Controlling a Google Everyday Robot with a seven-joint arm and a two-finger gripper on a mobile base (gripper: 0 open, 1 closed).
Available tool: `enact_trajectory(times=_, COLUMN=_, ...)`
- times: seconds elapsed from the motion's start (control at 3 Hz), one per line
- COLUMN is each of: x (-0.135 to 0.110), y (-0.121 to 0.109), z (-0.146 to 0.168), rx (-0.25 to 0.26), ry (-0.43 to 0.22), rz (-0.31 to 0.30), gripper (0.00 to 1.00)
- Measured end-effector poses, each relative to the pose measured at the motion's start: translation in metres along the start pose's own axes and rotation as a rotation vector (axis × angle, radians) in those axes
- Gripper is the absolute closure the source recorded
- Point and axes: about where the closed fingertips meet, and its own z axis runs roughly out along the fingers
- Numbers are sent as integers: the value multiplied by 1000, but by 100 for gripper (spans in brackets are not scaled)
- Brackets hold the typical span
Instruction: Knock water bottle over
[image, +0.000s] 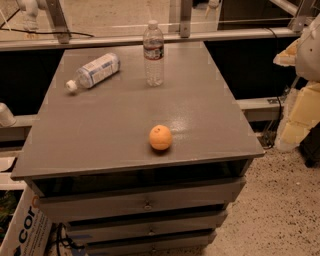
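Observation:
The water bottle (154, 54) stands upright near the far edge of the grey cabinet top (115, 135), a little right of centre. It is clear and ribbed, with a white cap and a narrow dark red-and-white label band. My gripper is in view. Its cream-coloured fingers show at the right edge, beside the cabinet and well away from the bottle.
A second bottle (94, 72) with a large white and light-blue label lies on its side at the far left of the top. An orange (160, 137) sits near the front edge. Drawers (145, 202) are below. A rail (125, 40) runs behind the cabinet.

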Motion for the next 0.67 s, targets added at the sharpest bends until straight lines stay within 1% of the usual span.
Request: enact_trajectory(times=0.67, x=0, y=0, z=0, rx=0, ry=0, rz=0, gripper=0)
